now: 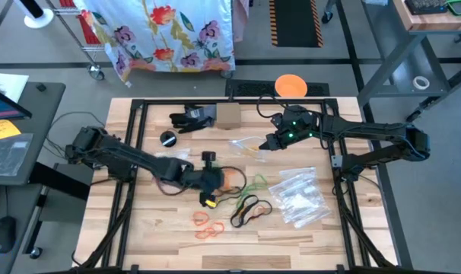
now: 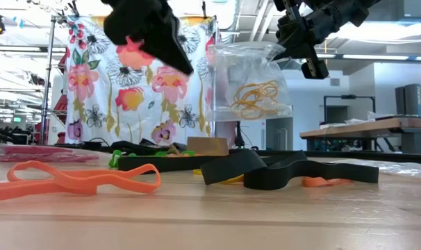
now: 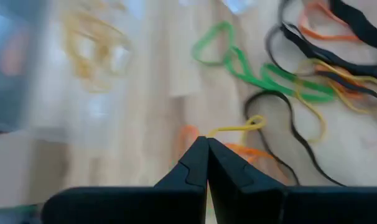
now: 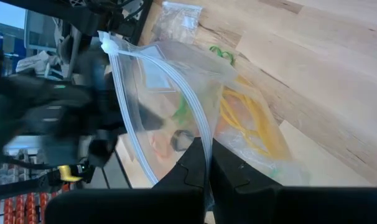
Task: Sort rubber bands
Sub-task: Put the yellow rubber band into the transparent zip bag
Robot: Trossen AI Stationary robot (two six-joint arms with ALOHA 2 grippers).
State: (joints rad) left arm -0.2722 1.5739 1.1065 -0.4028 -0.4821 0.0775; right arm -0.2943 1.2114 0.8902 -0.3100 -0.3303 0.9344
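Left gripper (image 3: 207, 142) pinches a thin yellow rubber band (image 3: 235, 127); right gripper (image 4: 207, 144) holds up a clear plastic zip bag (image 4: 176, 93).

In the left wrist view the fingers are clenched together, with the yellow band's end caught at their tips and its loop trailing just beyond them. Near that loop lie green rubber bands (image 3: 251, 68), black rubber bands (image 3: 288, 118) and orange rubber bands (image 3: 328, 28) on the pale wooden table (image 1: 162, 228). The right fingers are clenched on the bag's zip edge, the bag hanging above the table with loose yellow bands (image 2: 259, 97) inside.
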